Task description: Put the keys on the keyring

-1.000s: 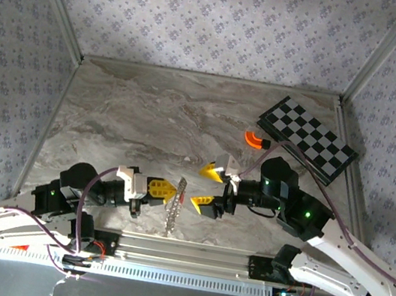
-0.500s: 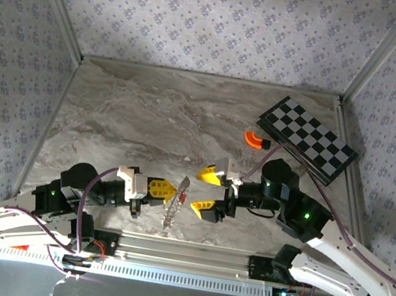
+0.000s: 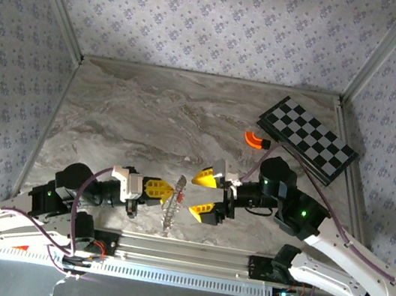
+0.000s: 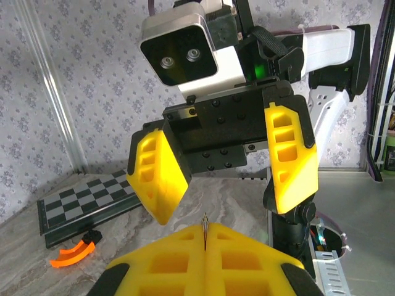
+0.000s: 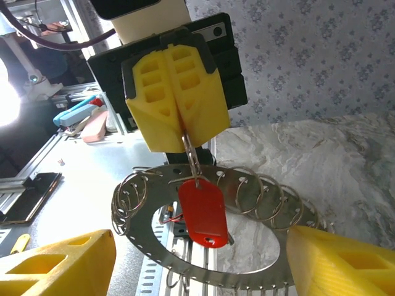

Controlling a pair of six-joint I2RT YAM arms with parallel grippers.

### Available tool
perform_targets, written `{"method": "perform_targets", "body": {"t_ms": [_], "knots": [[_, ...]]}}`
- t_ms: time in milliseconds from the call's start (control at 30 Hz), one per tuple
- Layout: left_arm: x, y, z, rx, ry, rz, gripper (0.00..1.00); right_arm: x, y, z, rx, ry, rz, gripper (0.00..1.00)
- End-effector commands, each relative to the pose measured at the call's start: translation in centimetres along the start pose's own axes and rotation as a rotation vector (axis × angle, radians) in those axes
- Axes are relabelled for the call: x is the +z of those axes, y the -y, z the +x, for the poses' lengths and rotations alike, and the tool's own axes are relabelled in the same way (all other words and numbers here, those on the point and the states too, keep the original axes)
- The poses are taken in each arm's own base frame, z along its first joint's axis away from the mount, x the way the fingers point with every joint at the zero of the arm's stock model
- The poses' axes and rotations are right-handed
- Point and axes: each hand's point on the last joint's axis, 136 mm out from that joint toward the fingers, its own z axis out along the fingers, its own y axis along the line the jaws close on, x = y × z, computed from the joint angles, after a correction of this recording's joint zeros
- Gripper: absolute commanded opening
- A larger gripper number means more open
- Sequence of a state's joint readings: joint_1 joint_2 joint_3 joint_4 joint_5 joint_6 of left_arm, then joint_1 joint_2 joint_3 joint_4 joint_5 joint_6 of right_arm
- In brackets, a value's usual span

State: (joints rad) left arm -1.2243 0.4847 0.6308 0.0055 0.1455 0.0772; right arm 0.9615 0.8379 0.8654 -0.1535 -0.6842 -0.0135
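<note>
Near front edge of table (image 3: 134, 122), between arms: left gripper (image 5: 184, 132) was clamped shut on top of keyring (image 5: 265, 206), holding it upright, edge-on from above; key (image 5: 202, 213) with red head hung just under left fingertips, against ring's upper arc; whether threaded onto ring, could not tell; right gripper (image 3: 199, 192) gaped wide, gripping nothing, ring just beyond its yellow fingertips; chequered board (image 3: 306, 139) and orange curved piece (image 3: 256, 139) lay at far right, well apart.
</note>
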Motion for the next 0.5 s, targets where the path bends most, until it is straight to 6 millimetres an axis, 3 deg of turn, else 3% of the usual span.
{"method": "perform_targets", "body": {"t_ms": [0,467], "knots": [[-0.6,0.4,-2.6,0.005,0.102,0.021,0.0,0.0,-1.0,-0.7,-0.011,0.026,-0.061,0.74],[-0.6,0.6,-2.3,0.003,0.091,0.031,0.0,1.6,-0.5,-1.9,-0.045,0.071,-0.048,0.55]]}}
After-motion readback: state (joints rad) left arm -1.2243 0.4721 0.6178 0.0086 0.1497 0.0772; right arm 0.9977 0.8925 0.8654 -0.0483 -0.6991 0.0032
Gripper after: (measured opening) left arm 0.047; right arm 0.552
